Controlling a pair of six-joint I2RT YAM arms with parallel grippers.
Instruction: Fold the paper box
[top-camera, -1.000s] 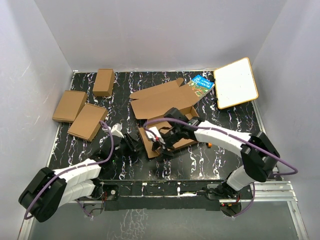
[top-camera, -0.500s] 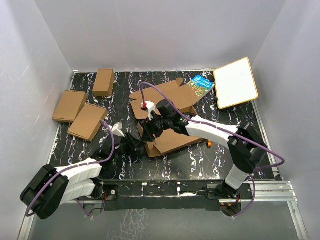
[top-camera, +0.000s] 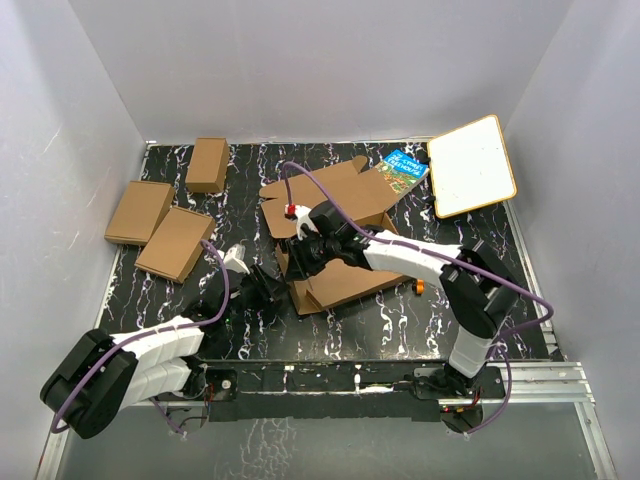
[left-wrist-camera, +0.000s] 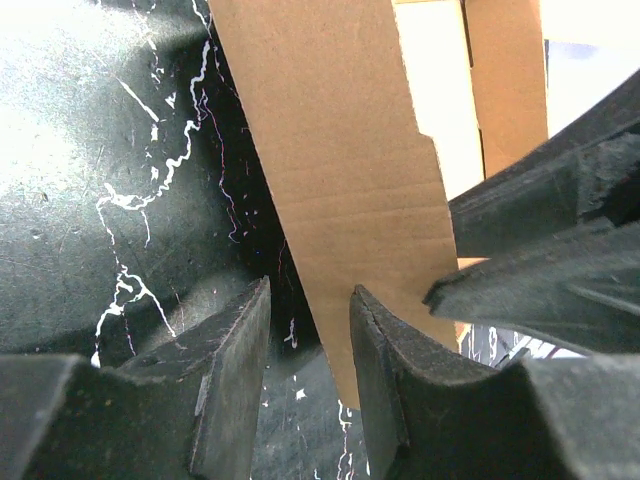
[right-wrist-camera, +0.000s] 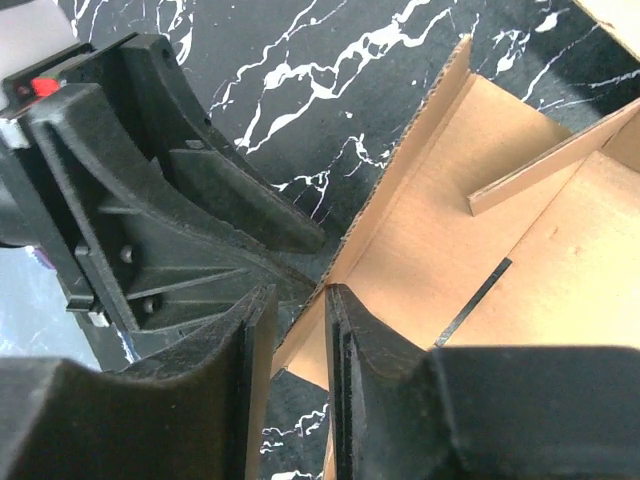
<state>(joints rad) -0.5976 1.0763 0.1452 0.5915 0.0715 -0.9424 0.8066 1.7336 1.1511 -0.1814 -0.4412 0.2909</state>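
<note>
The paper box lies spread open in the middle of the black marbled bench, with both grippers meeting at its near left corner.

The right gripper reaches in from the right and its jaws are narrow. In its own wrist view, the right gripper has the edge of an upright box wall standing loose between its closing fingers, not yet pinched. The box's brown floor stretches away beyond the fingertips.

Just left of it and nearly touching sits the left gripper. Seen from its wrist, the left gripper is partly open. A cardboard flap of the box hangs down between its fingers, resting against one of them while a dark gap shows beside the other. It isn't clamping anything.

Well off to the left of the left gripper are three small folded boxes. Far beyond the right gripper, a blue book lies against the box's far flap, beside a white board.
</note>
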